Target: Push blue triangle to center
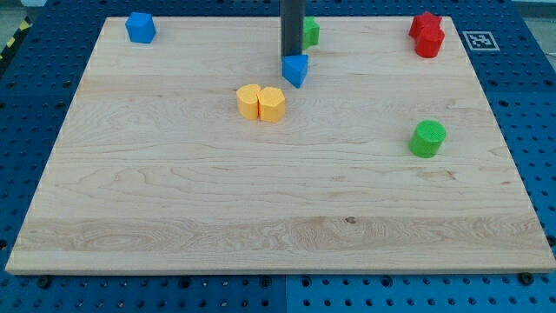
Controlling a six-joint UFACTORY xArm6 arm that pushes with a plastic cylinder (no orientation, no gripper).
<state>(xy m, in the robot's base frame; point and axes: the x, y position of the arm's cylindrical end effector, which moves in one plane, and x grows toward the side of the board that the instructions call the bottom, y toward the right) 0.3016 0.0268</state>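
A pale wooden worktop point(174, 209) fills the view, its grain running left to right, laid on a blue pegboard base point(26, 130) dotted with holes. Far at the view's top left sits a blue block point(140, 27), chunky and many-sided, alone in its corner. Moving right, two yellow blocks point(261, 103) stand touching side by side, rounded, matt plastic, just above the board's middle. Right beside them, up and to the view's right, is the blue triangle point(295, 69): a small wedge, one pointed corner aimed toward the view's bottom, so its long axis runs roughly top to bottom. It lies above the board's centre, near the top edge.

The dark rod comes straight down from the top, and its tip point(291, 56) meets the triangle's upper side, touching or all but touching. There are no jaws on this arm, so nothing is released or clenched. Behind the rod a green block point(310, 32) peeks out, partly hidden, shape unclear. Further right, a green cylinder point(427, 139), ribbed on its side, stands well apart. At the top right corner two red blocks point(427, 35) huddle together, touching. The yellow pair sits just to the view's lower left of the triangle.
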